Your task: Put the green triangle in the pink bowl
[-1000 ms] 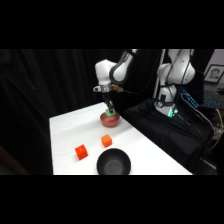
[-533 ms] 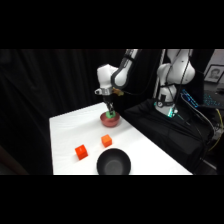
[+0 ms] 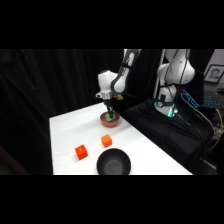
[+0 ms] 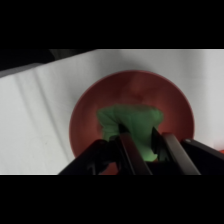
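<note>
Nearly done: green triangle inside the pink bowl, at the far side of the white bench. End effector low over the bowl, fingers flanking the block; clenched or released, cannot tell. Left: letting go, if not done, and lifting clear. Bowl round, glossy, smooth-walled; block matte, pale green, soft-edged.
</note>
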You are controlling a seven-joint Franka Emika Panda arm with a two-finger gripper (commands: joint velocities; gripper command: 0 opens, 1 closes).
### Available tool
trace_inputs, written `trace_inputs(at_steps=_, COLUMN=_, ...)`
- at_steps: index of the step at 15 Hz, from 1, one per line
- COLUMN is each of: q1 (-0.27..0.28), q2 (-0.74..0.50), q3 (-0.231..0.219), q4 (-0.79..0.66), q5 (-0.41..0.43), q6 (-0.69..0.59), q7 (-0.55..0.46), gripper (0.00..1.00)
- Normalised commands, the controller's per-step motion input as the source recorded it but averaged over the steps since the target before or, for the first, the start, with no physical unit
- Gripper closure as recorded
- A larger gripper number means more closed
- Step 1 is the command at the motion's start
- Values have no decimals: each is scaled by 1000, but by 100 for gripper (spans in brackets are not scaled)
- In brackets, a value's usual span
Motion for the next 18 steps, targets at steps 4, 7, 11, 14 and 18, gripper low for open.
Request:
trace_inputs(at_steps=4, q1=-26, q2=1, q3=-3, q4=19, q5=-62, q6=146, q7=83, gripper=7)
trace_inputs(at_steps=7, q1=-15, q2=-111, q3=-24, q4=-18, q5=-110, q6=53, q7=81, gripper=0)
trace_inputs(at_steps=11, q1=9, q2=-284, q3=-68, q4=-79, q5=-201, q6=-91, q7=95, gripper=0)
trace_inputs(at_steps=14, q1=64, q2=-482, q3=-119, q4=-128, q5=-313, q6=-267, q7=165, gripper=0)
trace_inputs(at_steps=18, q1=79, q2=-499, q3=-85, q4=-81, q5=-268, q6=-340, q7=174, gripper=0)
